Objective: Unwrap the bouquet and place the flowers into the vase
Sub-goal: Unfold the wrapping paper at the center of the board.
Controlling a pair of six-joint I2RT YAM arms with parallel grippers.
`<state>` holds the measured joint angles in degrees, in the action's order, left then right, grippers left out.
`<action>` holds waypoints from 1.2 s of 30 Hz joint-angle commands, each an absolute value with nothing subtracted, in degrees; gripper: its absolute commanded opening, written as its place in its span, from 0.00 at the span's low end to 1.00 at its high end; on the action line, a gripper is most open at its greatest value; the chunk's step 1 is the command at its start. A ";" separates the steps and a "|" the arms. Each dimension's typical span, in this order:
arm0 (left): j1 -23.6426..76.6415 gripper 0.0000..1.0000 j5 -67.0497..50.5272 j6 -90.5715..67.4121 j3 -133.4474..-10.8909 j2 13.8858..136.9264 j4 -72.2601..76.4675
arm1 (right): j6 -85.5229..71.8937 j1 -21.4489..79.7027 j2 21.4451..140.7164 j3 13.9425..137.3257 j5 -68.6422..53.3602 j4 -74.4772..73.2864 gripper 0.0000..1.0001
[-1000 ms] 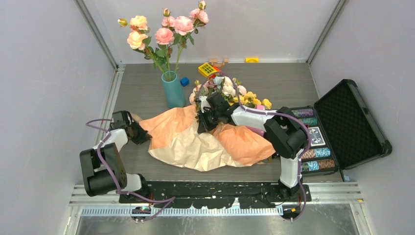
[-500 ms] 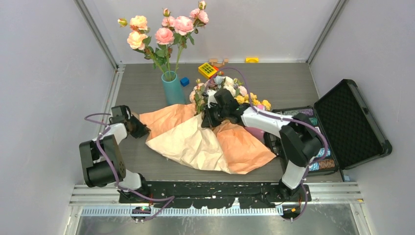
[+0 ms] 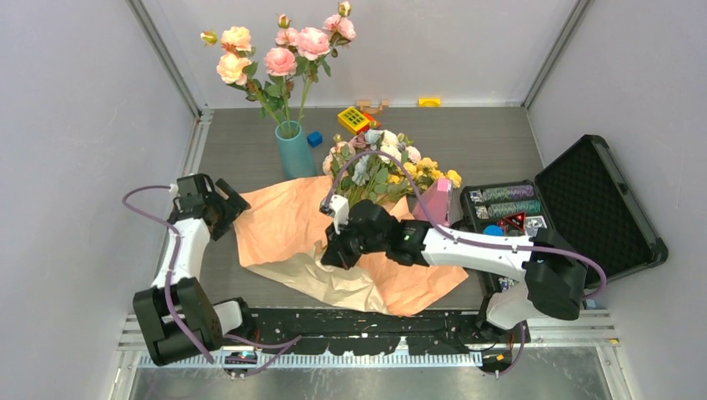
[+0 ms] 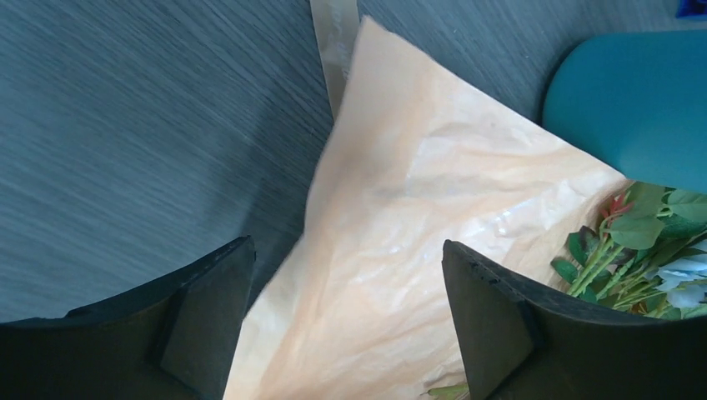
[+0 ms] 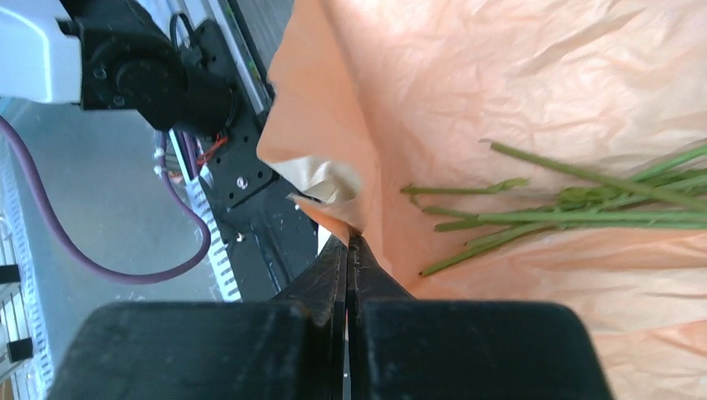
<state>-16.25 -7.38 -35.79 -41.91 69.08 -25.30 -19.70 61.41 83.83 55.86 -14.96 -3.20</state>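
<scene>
Flowers (image 3: 385, 152) lie on spread paper (image 3: 275, 229)

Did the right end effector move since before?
Yes. The right end effector came toward the near edge, away from the vase, pinching the wrapping paper.

Teal vase (image 3: 294, 160), tan-orange paper (image 3: 279, 227)

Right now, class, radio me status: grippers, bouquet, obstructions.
Left gripper open, empty. Right gripper shut on wrapping paper. Flowers lying unwrapped on it. Vase holds roses.
</scene>
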 commanded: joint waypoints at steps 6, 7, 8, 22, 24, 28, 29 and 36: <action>-16.39 0.89 -5.88 -33.67 -46.15 57.42 -36.46 | -21.09 73.46 85.52 55.17 -7.12 -3.65 0.00; -16.23 0.89 -6.34 -33.28 -46.36 56.49 -37.31 | -21.09 74.57 86.04 55.40 -6.64 -4.25 0.00; -16.06 0.89 -6.64 -32.97 -46.60 55.79 -38.06 | -21.07 76.74 86.40 55.97 -5.86 -4.54 0.00; 3.64 0.89 -3.99 -32.87 -49.68 51.71 -48.17 | -20.52 93.48 92.91 69.07 -4.38 -13.74 0.33; 6.45 0.89 -2.31 -33.37 -50.23 51.05 -49.28 | -20.55 94.16 91.78 70.74 -4.16 -15.18 0.42; 8.43 0.89 2.28 -33.07 -51.83 47.87 -51.93 | -20.92 94.30 86.48 72.09 -0.88 -18.64 0.54; 8.44 0.89 2.82 -32.79 -52.30 46.93 -52.49 | -21.14 94.31 85.61 72.27 2.70 -19.47 0.57; 8.48 0.89 -2.55 -31.96 -53.60 45.03 -56.01 | -26.37 91.27 78.99 71.13 18.53 -28.38 0.62</action>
<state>8.21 0.38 -32.64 -52.01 45.17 -53.10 -22.26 93.56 83.40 70.24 8.23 -22.98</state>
